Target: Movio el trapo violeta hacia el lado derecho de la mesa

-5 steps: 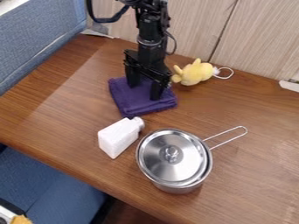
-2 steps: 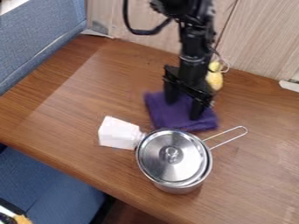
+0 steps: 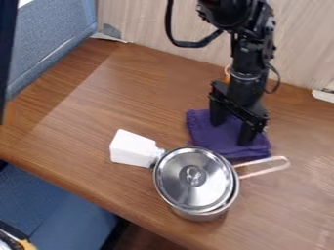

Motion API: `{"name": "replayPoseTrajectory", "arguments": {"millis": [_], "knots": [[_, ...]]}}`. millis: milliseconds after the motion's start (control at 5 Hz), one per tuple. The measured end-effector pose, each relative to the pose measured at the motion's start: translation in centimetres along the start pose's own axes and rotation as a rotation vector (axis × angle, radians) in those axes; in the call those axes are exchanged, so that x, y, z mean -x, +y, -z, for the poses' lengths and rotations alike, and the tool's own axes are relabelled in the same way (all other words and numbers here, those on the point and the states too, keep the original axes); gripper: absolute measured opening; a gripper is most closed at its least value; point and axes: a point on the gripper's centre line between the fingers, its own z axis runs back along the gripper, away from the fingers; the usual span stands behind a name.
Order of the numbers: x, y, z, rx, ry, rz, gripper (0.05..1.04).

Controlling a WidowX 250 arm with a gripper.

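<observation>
I have my black two-finger gripper (image 3: 230,134) spread on the purple fabric cloth (image 3: 207,135), at one o'clock from the round, lidded steel pot (image 3: 194,193); a boxy white bottle (image 3: 132,149) lies at ten.

Smooth, shiny metal pot (image 3: 193,178); soft purple cloth (image 3: 229,139).

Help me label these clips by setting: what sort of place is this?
Probably a lab or workroom with a robot test table: a black robot arm hangs over a wood-grain tabletop, where a violet cloth and a lidded metal saucepan lie.
</observation>
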Motion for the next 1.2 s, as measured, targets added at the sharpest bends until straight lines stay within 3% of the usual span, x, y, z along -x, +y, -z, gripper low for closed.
{"name": "replayPoseTrajectory", "arguments": {"millis": [400,1200], "knots": [[-0.4,-2.2,0.0,0.009,-0.011,0.055,1.001],[-0.7,-2.4,-1.2,0.033,-0.022,0.084,1.000]]}}
